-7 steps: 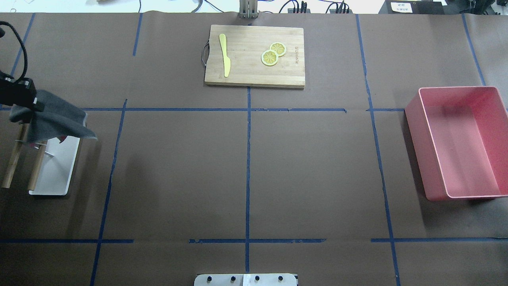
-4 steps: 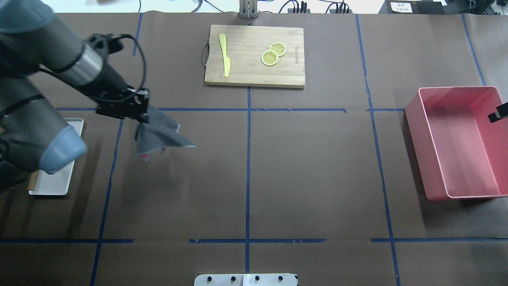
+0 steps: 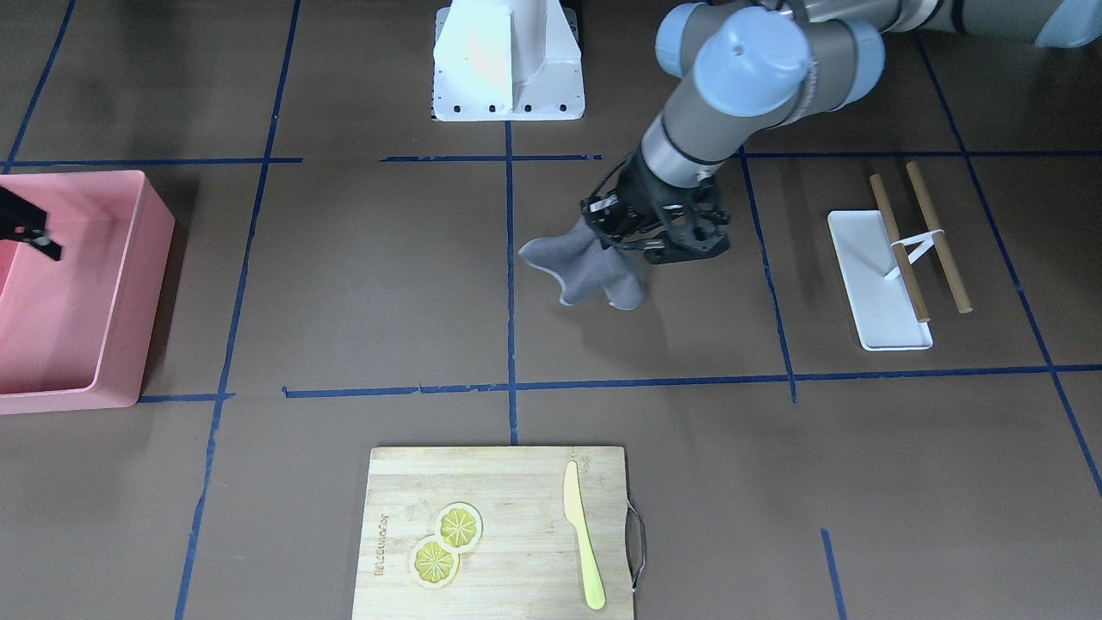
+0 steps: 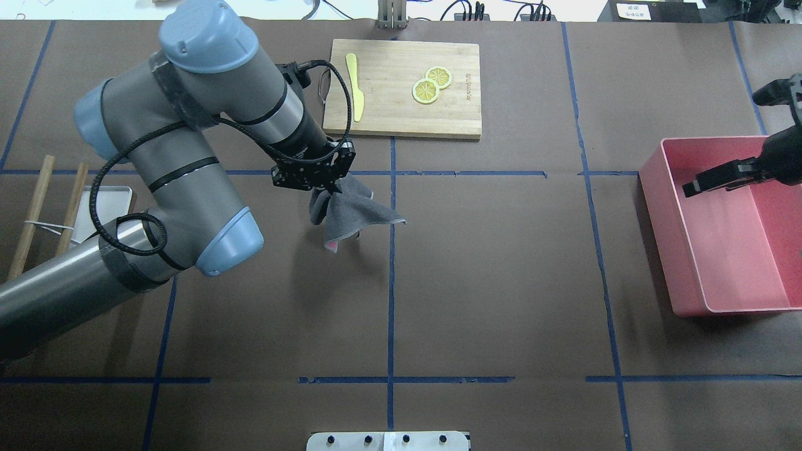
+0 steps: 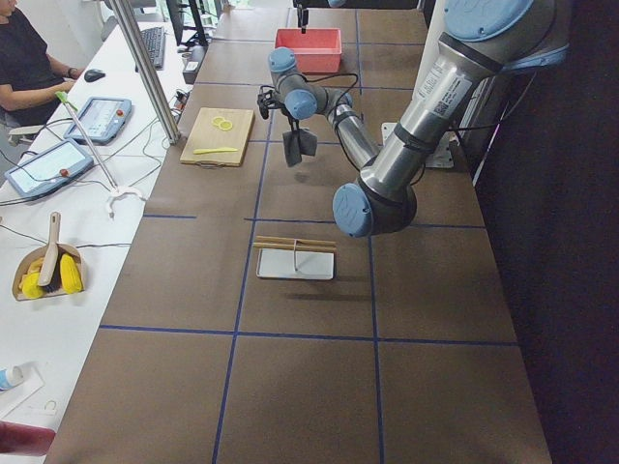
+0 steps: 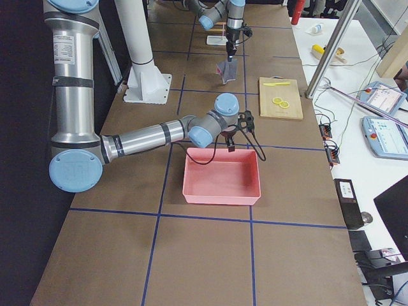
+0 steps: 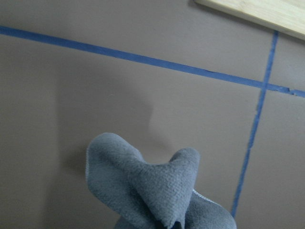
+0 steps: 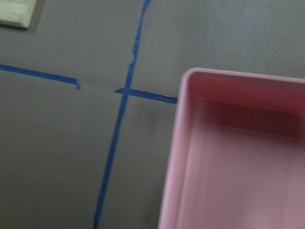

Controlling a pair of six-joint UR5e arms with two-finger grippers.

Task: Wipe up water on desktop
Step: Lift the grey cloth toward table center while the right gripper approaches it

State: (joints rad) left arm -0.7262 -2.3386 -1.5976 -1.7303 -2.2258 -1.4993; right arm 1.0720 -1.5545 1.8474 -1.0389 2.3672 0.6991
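Left gripper (image 4: 332,186) carried cloth (image 4: 352,213) over desktop (image 4: 501,282).

Bare desk (image 4: 501,269) spreads between the board (image 4: 401,113) at the far edge, the bin (image 4: 670,238) at the right and the tray (image 3: 878,301) at the left. The left arm (image 4: 188,156) and hanging cloth (image 4: 351,213) reach over its middle.

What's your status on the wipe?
Left gripper shut on grey cloth, hanging above desktop. Right gripper over pink bin, wide open. Cutting board apart, beyond cloth.
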